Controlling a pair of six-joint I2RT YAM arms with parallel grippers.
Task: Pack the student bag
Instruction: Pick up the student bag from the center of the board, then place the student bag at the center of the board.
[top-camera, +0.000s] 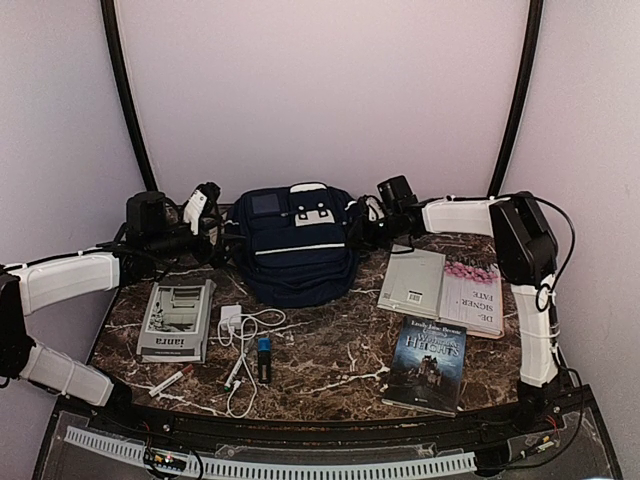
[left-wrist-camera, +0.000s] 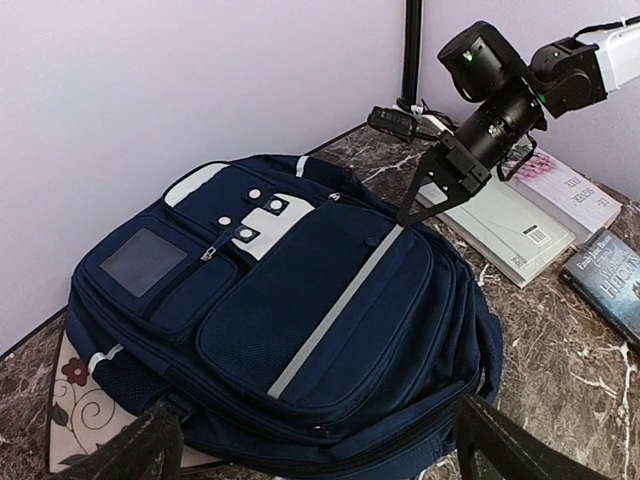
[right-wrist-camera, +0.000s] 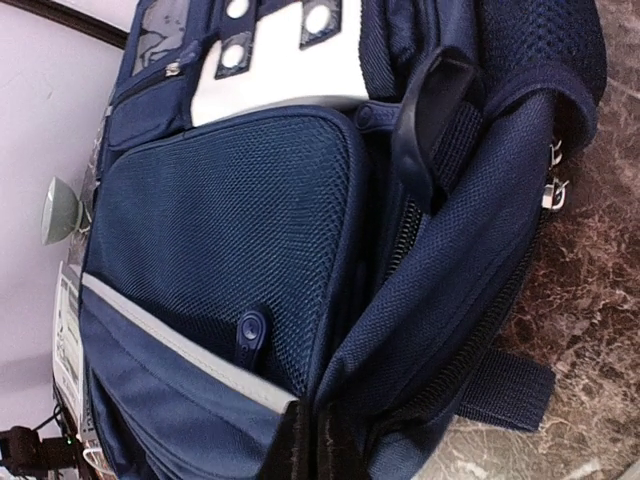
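Touching edge of student bag (left-wrist-camera: 300, 300), right hand (right-wrist-camera: 312, 442) pressed together; left hand (left-wrist-camera: 315, 445) spread apart

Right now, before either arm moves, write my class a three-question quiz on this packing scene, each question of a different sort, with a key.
1. True or false: the left hand is shut.
2. Choose one: the large navy blue fabric backpack lies A) front pockets up, B) front pockets down, C) standing upright.
3. Short answer: which hand has its tips against the backpack's side?
Key: 1 false, its fingers stand wide apart; 2 A; 3 the right hand, closed.
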